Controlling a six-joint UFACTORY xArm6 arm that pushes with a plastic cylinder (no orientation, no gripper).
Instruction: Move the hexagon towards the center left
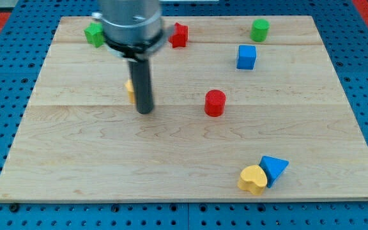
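Observation:
A yellow block (pixel 129 91), mostly hidden behind my rod, lies left of the board's middle; its shape cannot be made out. My tip (pixel 145 112) rests on the board, touching or just to the right of and below that yellow block. The rod rises from there to the arm's grey body (pixel 131 25) at the view's top.
Wooden board (pixel 75 166) on a blue pegboard. A green block (pixel 94 34) at the top left, a red block (pixel 179 34) at the top middle, a green cylinder (pixel 259 29), a blue cube (pixel 246 57), a red cylinder (pixel 214 103), a yellow heart (pixel 252 179) touching a blue triangle (pixel 273 168).

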